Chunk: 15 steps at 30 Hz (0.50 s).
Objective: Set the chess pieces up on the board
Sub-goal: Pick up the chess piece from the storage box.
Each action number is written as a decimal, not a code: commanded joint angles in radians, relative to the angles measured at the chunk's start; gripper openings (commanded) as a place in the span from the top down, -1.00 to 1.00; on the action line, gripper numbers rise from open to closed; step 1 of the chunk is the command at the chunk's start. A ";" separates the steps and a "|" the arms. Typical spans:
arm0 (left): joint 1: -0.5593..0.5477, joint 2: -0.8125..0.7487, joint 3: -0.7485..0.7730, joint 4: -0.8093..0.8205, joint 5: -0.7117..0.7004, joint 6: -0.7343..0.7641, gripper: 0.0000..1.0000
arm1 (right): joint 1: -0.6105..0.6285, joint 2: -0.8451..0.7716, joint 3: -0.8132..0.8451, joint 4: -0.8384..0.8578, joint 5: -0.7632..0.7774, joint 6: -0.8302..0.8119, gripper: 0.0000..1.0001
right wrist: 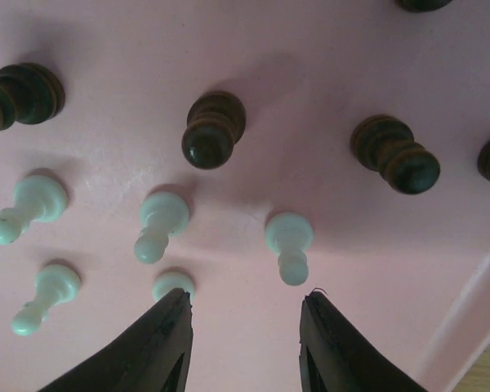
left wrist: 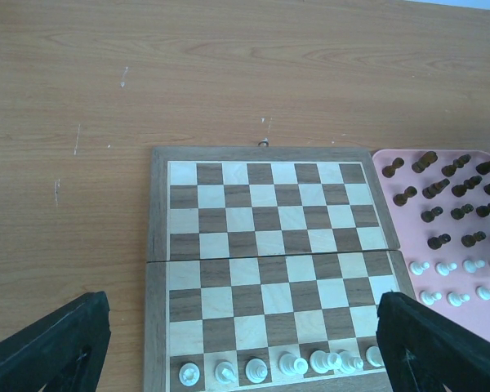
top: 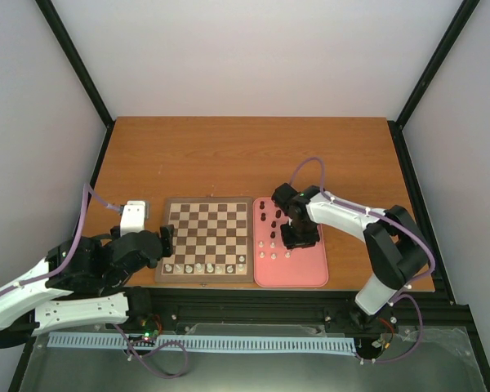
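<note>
**Chess set: stock position, both arms**

Item 1. Right gripper (right wrist: pixel 245 304): unclenched and holding nothing, its fingers part-way apart with bare pink tray (right wrist: pixel 310 82) between them. It hangs low over the tray, tips pointing down.
- One white pawn (right wrist: pixel 173 284) stands just at the tip of the finger on the left of the right wrist view. Whether they touch cannot be told.
- A second white pawn (right wrist: pixel 287 245) is just ahead of the gap.
- Three more white pawns are off to the side, beyond that same finger.
- Dark pieces (right wrist: pixel 212 129) stand further ahead of the fingertips, apart from one another.

Item 2. Left gripper (left wrist: pixel 241 304): released, jaws spread wide and holding nothing. It hovers off the near left edge of the board (left wrist: pixel 157 245).
- A row of white pieces (left wrist: pixel 294 363) stands directly ahead of and below the fingertips, on the board's nearest rank.
- All the squares beyond that rank are bare, except for one white pawn at the right end of the second rank.

Item 3. The tray lies just beside the board, on the side away from the left gripper. Both rest on the wooden table (top: pixel 229 155).
</note>
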State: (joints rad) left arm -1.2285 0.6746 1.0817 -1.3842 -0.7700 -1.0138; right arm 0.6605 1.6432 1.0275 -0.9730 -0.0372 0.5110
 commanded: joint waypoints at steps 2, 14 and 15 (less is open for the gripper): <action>0.005 -0.003 0.020 -0.009 -0.013 -0.015 -0.99 | -0.015 0.013 -0.005 0.025 0.037 -0.018 0.33; 0.006 -0.001 0.014 -0.005 -0.017 -0.015 -1.00 | -0.025 0.040 -0.008 0.044 0.053 -0.034 0.44; 0.006 0.001 0.014 -0.004 -0.017 -0.013 -1.00 | -0.025 0.043 -0.006 0.044 0.053 -0.035 0.47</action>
State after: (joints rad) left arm -1.2285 0.6746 1.0817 -1.3842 -0.7708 -1.0203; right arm 0.6437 1.6691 1.0256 -0.9447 -0.0074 0.4866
